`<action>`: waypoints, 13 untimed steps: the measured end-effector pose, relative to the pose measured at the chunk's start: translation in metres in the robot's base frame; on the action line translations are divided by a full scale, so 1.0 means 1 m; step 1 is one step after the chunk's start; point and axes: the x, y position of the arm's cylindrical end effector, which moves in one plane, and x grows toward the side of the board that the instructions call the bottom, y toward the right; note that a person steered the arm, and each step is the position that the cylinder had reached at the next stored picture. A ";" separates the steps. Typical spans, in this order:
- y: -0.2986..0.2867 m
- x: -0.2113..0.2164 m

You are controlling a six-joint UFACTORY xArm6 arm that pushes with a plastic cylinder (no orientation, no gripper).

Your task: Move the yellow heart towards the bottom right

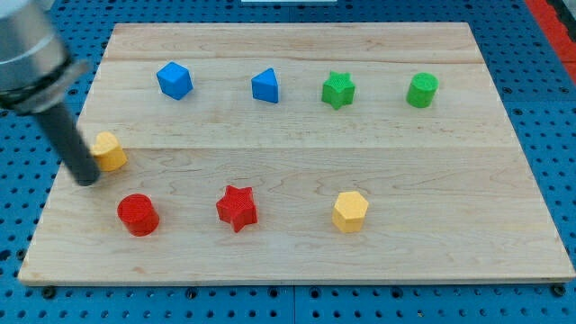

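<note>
The yellow heart (110, 151) lies near the board's left edge, partly hidden by my rod. My tip (86, 179) rests on the board just left of and slightly below the heart, touching or almost touching it. The rod rises from there toward the view's top left. A second yellow block, a hexagon (349, 211), lies toward the view's bottom right of the middle.
A red cylinder (138, 214) and a red star (237, 208) lie in the lower row. A blue cube (175, 80), blue triangle (265, 86), green star (338, 90) and green cylinder (421, 91) line the top row. The wooden board (450, 252) sits on blue pegboard.
</note>
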 end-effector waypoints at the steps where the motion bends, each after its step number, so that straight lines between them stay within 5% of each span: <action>1: -0.031 -0.025; 5: 0.206 -0.048; 7: 0.214 -0.064; 9: 0.349 -0.049; 11: 0.341 -0.066; 13: 0.427 -0.070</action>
